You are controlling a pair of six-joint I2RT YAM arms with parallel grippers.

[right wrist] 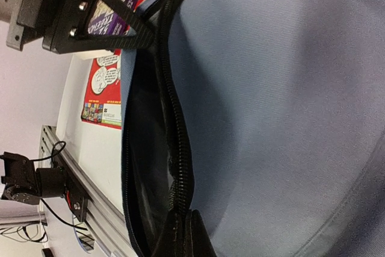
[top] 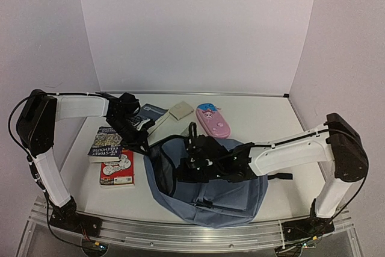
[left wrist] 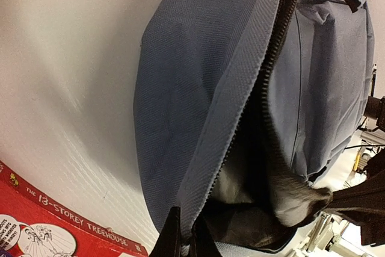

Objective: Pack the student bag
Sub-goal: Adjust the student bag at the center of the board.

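The student bag [top: 231, 200] is a grey-blue backpack lying at the front middle of the table, its main zip undone and its dark lining showing. My left gripper [top: 146, 144] is shut on the bag's opening rim at its far left corner; in the left wrist view its fingers [left wrist: 171, 239] pinch the blue edge fabric of the bag [left wrist: 180, 88]. My right gripper [top: 185, 167] is shut on the zip edge of the opposite flap, and the right wrist view shows the black zip of the bag [right wrist: 271, 118] running into its fingertips [right wrist: 198, 239]. Between the two held edges the mouth gapes.
Left of the bag lie a red book [top: 118, 167] and a dark book [top: 106, 143] beside it. At the back are another book [top: 151, 114], a beige square pad [top: 181, 111] and a pink pencil case [top: 213, 120]. A metal rail [top: 180, 233] runs along the front edge.
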